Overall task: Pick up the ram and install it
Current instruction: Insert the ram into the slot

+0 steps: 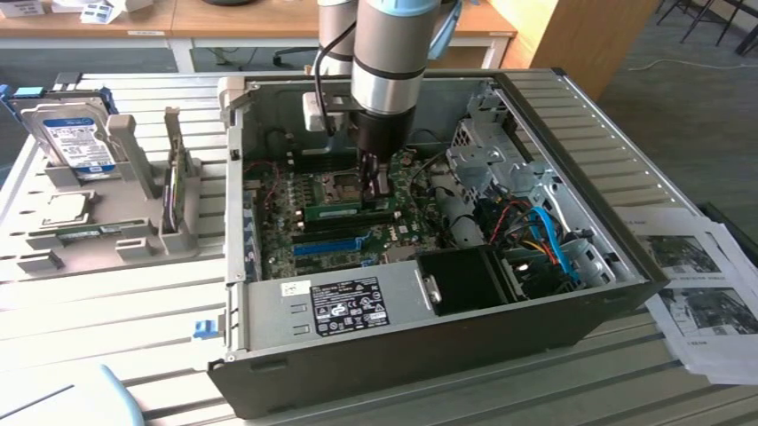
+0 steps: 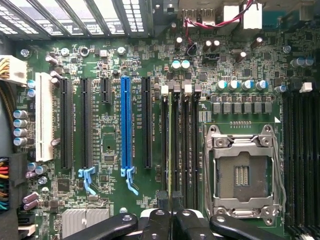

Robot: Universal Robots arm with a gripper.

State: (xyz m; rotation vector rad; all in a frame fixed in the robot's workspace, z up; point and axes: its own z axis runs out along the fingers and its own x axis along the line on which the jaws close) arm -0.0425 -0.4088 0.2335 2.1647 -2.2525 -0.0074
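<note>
One ram (image 1: 335, 211) stick, long and thin, green board with dark chips along its face in the exterior view. In the wrist view the ram (image 2: 172, 145) is edge-on, just a narrow greenish line. It stands on edge in the bank of black memory slots (image 2: 181, 145) on the motherboard (image 2: 107, 145), between the blue slot (image 2: 126, 122) and the CPU socket (image 2: 242, 172), parallel to both.

My end effector (image 2: 171, 199) is down inside the open PC case (image 1: 391, 355), right over one part of the stick. My fingers (image 2: 163, 199) are almost fully closed, one tip on each side of the ram's top edge, pinching it with only the stick's thickness between them. From my end effector (image 1: 376, 188) the rest of the stick runs toward the exterior view's left, low against the board. Can't tell if it is fully seated in its slot.

Case sits on the slatted desk (image 1: 106, 302). A hard drive (image 1: 74, 138) stands in a grey holder (image 1: 140, 241), well off to the exterior view's left.
</note>
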